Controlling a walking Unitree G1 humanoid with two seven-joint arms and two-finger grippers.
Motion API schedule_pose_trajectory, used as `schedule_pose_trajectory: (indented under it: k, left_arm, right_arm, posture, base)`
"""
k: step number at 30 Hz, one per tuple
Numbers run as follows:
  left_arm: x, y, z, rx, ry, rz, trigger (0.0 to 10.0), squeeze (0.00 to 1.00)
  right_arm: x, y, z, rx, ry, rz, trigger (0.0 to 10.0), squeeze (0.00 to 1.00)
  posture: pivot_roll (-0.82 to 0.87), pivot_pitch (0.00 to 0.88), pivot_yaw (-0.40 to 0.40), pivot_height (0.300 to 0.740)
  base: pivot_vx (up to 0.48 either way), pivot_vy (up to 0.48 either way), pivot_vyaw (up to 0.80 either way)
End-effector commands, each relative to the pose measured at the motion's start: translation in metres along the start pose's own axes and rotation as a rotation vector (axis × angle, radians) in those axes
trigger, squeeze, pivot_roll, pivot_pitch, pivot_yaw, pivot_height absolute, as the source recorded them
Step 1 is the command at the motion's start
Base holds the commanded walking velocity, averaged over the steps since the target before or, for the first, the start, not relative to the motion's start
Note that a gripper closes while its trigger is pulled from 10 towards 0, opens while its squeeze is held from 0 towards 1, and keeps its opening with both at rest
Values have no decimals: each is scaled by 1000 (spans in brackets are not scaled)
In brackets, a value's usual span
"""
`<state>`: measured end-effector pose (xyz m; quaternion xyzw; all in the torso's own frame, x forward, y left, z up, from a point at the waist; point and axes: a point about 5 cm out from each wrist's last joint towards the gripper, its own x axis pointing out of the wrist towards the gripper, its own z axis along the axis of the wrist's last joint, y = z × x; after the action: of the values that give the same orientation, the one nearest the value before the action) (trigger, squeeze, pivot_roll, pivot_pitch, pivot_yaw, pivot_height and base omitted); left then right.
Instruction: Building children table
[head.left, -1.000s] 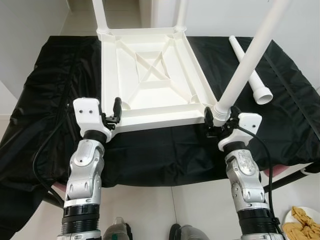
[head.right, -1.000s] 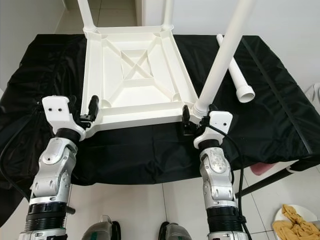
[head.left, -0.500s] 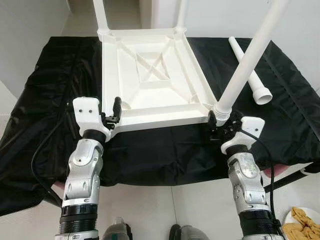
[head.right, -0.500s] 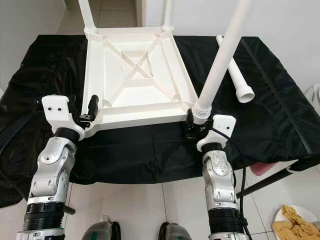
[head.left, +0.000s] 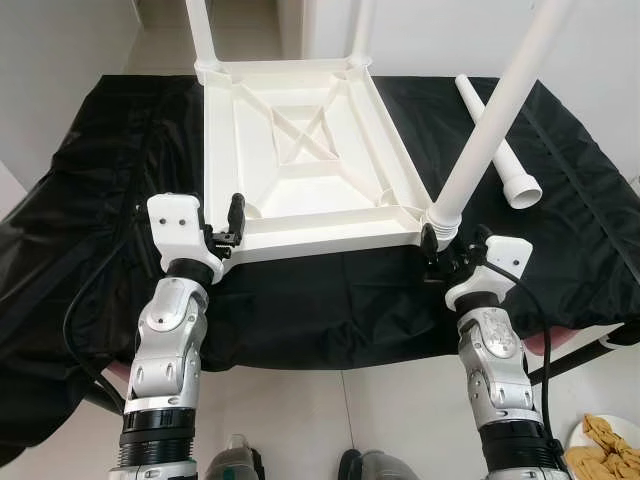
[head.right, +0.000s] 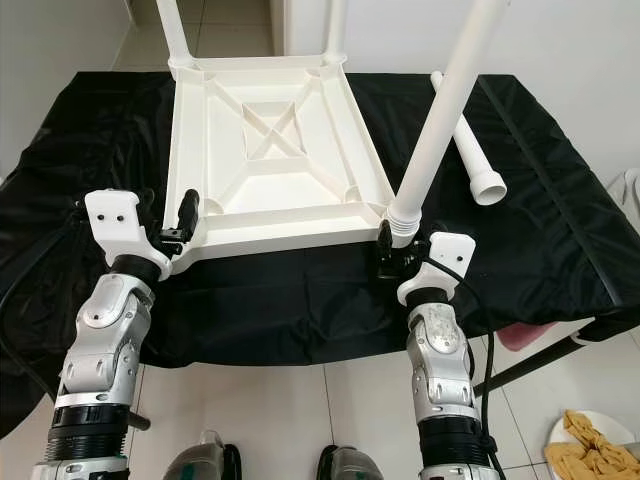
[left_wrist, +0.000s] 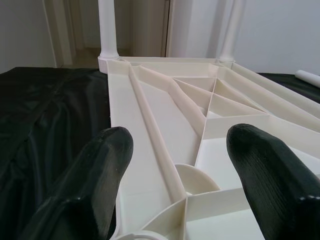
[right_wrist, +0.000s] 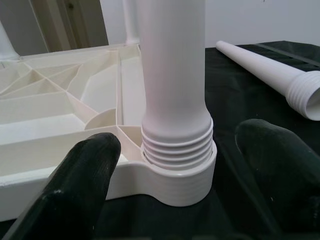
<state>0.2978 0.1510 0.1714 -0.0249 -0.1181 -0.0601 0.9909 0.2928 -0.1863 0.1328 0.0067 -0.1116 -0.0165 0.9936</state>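
Right hand (head.left: 452, 248) spread around table leg (head.left: 484, 133) base, left hand (head.left: 222, 228) spread at tabletop (head.left: 300, 150) edge

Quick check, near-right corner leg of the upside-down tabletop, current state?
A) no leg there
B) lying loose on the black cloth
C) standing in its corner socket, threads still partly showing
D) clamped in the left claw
C: the leg stands in the corner socket of the tabletop, thread rings visible above the collar, with the right claw open around it.
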Motion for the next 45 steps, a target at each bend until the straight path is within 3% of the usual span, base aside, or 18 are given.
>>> schedule_pose_trajectory:
  k: [1, 13, 17, 37, 38, 39, 44, 45]
  left_arm:
    - [0, -1, -1, 8, 4, -3, 10000, 0]
    - [2, -1, -1, 5, 6, -9, 10000, 0]
    - [4, 0, 0, 7, 4, -9, 10000, 0]
    - [4, -1, 1, 1, 1, -8, 10000, 0]
    - [4, -2, 1, 1, 1, -8, 10000, 0]
    - [4, -2, 1, 0, 1, -8, 10000, 0]
    - [4, -2, 1, -2, 0, -6, 10000, 0]
    - [4, -2, 1, -2, 0, -5, 10000, 0]
  right_arm:
    - [-2, -4, -5, -13, 14, -16, 10000, 0]
    - [13, -12, 2, -22, -15, -21, 10000, 0]
    - [29, -17, 10, -11, -30, 0, 10000, 0]
    - [70, -24, 19, 80, 8, 87, 10000, 0]
    - [72, -24, 19, 85, 15, 92, 7490, 0]
    - [74, -25, 19, 81, 21, 97, 0, 0]
    - [77, -26, 18, 79, 37, 118, 431, 0]
    - [77, -25, 17, 77, 43, 126, 10000, 0]
  posture:
    - [51, 71, -22, 740]
    - [48, 68, -14, 740]
    - [52, 63, -14, 740]
    - [59, 62, -12, 740]
    - [59, 62, -12, 740]
    - [60, 62, -13, 740]
    - [62, 63, -16, 740]
    - [62, 63, -18, 740]
  base:
    - [0, 0, 0]
    - [0, 0, 0]
    - [0, 0, 0]
    - [0, 0, 0]
    - [0, 0, 0]
    - [0, 0, 0]
    - [0, 0, 0]
    - [0, 0, 0]
